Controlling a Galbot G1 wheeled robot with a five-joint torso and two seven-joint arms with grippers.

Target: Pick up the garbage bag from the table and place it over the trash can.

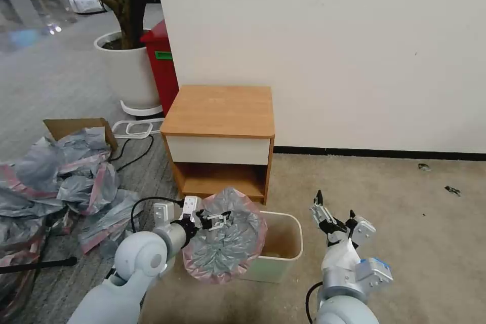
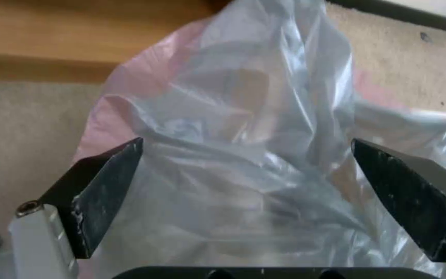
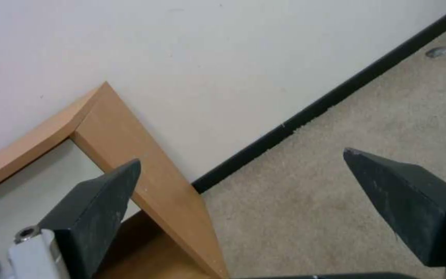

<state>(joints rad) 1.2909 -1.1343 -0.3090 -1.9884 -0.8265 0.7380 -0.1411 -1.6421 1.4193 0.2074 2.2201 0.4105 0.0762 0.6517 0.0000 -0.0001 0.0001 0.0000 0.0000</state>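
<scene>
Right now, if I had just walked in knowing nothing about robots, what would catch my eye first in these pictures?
Probably the crinkly silvery-grey plastic bag with a pink rim, draped under the robot's open left hand and over the left side of the small cream-white plastic bin on the carpet. Behind them stands the light-brown wooden nightstand against the wall. The right hand hangs open to the bin's right, holding nothing.

The garbage bag, crinkly silvery-grey with a pink rim, hangs spread open over the left part of the cream-white trash can. The can stands on the carpet just near the wooden nightstand.
</scene>
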